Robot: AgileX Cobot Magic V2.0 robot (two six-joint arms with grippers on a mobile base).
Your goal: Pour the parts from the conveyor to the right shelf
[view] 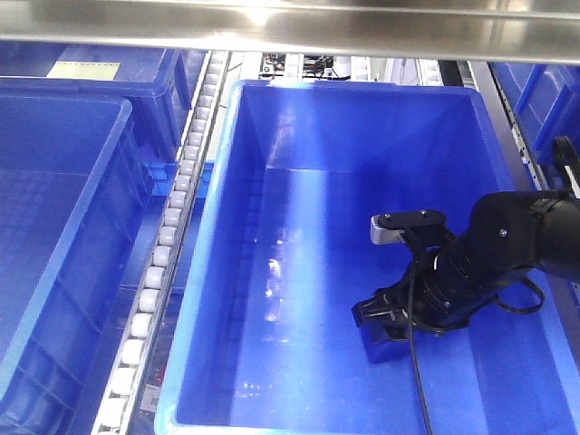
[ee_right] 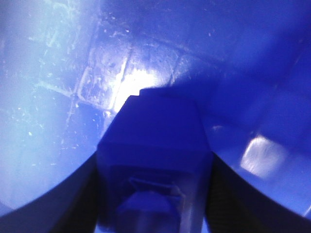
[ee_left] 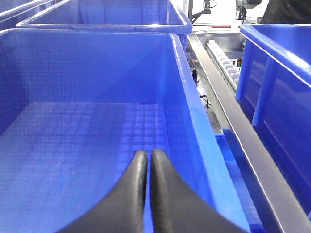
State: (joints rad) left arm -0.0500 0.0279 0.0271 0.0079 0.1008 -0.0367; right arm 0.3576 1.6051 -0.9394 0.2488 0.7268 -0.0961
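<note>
My right gripper (view: 379, 319) reaches down inside the large blue bin (view: 362, 127) of the right shelf, close to the bin's floor. It is shut on one of the parts, a blue block (ee_right: 155, 141) that fills the space between the black fingers (ee_right: 80, 194) in the right wrist view; the right gripper (ee_right: 154, 162) looks straight down at the scratched bin floor. My left gripper (ee_left: 147, 154) is shut with nothing in it and hovers over the neighbouring blue bin (ee_left: 97, 73). The conveyor is out of view.
A white roller track (view: 172, 217) runs between the middle bin and another blue bin (view: 54, 181) on the left. A steel shelf bar (view: 290, 27) crosses overhead at the top. More blue bins (ee_left: 272, 73) and a steel rail (ee_left: 228, 111) lie to the right.
</note>
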